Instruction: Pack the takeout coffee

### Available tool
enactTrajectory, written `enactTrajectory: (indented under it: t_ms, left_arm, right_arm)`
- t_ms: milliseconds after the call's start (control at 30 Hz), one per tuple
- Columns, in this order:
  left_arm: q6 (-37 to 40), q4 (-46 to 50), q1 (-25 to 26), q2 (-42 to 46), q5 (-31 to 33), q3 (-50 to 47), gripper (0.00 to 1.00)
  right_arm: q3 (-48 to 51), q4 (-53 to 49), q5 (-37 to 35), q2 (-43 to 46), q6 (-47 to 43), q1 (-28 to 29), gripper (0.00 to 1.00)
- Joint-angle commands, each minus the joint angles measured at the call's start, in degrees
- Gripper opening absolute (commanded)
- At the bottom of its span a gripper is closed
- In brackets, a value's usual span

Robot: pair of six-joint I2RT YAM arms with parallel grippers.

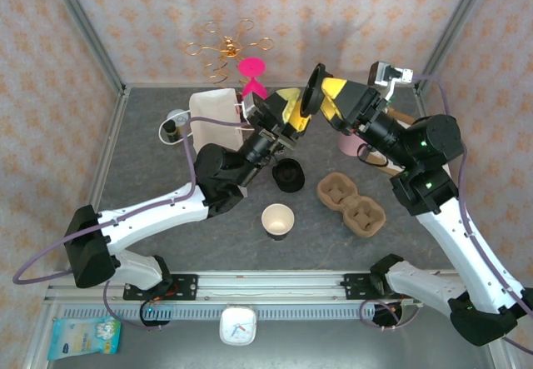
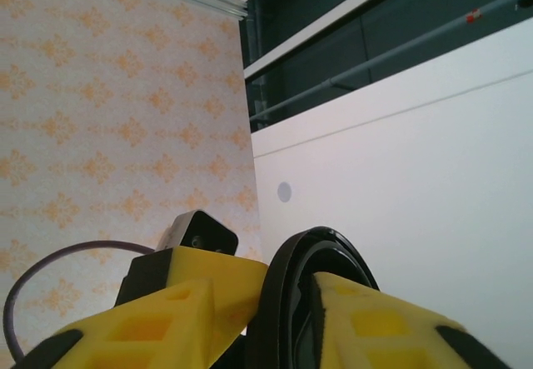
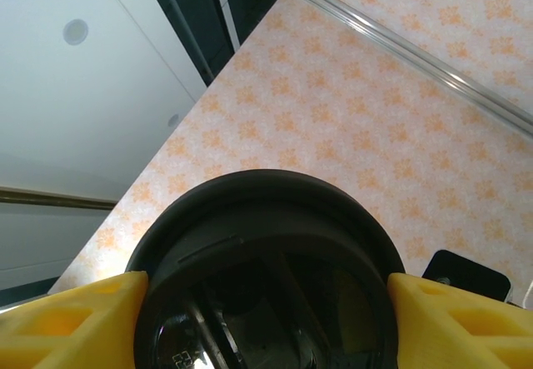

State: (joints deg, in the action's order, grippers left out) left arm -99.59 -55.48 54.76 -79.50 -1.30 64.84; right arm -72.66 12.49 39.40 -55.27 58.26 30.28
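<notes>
A round black plastic lid hangs edge-up in the air above the back of the table, held between both grippers. My left gripper pinches the lid's rim from both faces. My right gripper spans the lid across its width, one yellow finger on each side. A pale paper cup stands open-topped on the table, front centre. To its right lies the brown moulded-pulp carrier, both wells bare.
A stack of black lids sits behind the paper cup. A white paper bag stands at the back left with a small round container beside it. A pink cup is partly hidden under the right arm.
</notes>
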Motion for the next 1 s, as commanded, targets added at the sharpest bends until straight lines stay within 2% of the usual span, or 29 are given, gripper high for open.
enactTrajectory:
  t_ms: [0,67,167,300,500,700,967]
  left_arm:
    - [2.19,0.84,0.28,3.28,0.68,-1.7,0.43]
    - [3.76,2.77,0.13,5.19,1.4,-3.54,0.5]
    - [6.66,8.87,-0.4,9.52,3.15,-7.01,0.52]
    - [12.67,22.18,-0.75,16.84,7.88,-10.43,0.57]
    - [22.86,40.01,-0.95,26.32,14.31,-11.67,0.57]
    - [31.3,53.81,-1.06,33.13,17.27,-11.58,0.57]
    - [40.17,72.93,-1.48,39.66,19.49,-9.37,0.57]
  right_arm:
    - [-2.8,-4.62,-2.41,0.87,-3.87,0.03,0.69]
    - [-3.99,-9.09,-3.93,0.78,-6.05,-0.05,0.69]
    - [-6.16,-15.56,-4.97,0.29,-9.35,-0.05,0.69]
    - [-8.21,-24.32,-5.98,-0.57,-13.44,-0.03,0.69]
    - [-11.73,-38.82,-7.66,-3.83,-20.27,0.12,0.68]
    - [-12.78,-52.45,-11.79,-7.05,-26.81,1.49,0.67]
    - [-7.2,-61.95,-21.0,-10.34,-30.82,8.74,0.66]
